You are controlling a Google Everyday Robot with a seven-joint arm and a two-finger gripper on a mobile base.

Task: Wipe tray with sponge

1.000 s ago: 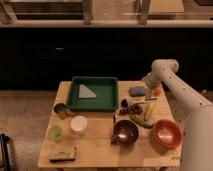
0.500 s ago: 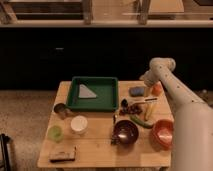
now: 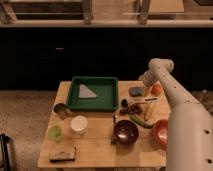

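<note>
The dark-green tray (image 3: 107,102) sits at the back middle of the wooden table, with a flat grey triangular piece (image 3: 87,92) lying in it. The blue-grey sponge (image 3: 136,91) lies on the table just right of the tray. My white arm rises from the lower right, bends at the top and points down and left. My gripper (image 3: 144,81) hangs just above and slightly right of the sponge, apart from the tray.
An orange fruit (image 3: 157,89) lies right of the sponge. A dark bowl (image 3: 125,132), a red-orange bowl (image 3: 161,132), green vegetables (image 3: 140,121), a white cup (image 3: 78,124), a green cup (image 3: 55,133), a metal cup (image 3: 60,109) and a tan block with dark bottom edge fill the front half.
My arm has swung in over the right side of the table, and the gripper has come down closer to the sponge. Nothing on the table has moved.
</note>
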